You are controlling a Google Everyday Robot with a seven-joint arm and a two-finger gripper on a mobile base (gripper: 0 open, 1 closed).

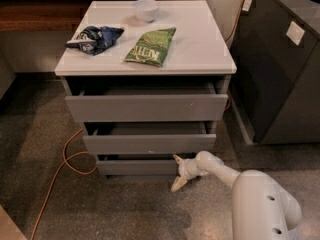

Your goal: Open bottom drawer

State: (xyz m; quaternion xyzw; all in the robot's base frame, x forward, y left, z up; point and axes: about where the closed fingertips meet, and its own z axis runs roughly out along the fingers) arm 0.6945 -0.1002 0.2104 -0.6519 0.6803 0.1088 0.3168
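Camera view is showing the end effector [176, 173], fingers spread apart, sitting at the 3 o'clock end of the bottom drawer [135, 167], which is standing barely ajar, leaving most of the pull undone.

A bowl [146, 9] sits at the back of the cabinet top [200, 49]. In front of it lie a snack bag [95, 36] on the left and a chip bag [151, 45] beside it. The bottom drawer [137, 167] lies under two others. The gripper [176, 172] is at its right end, fingers spread. A cable [52, 181] lies on the floor to the left.
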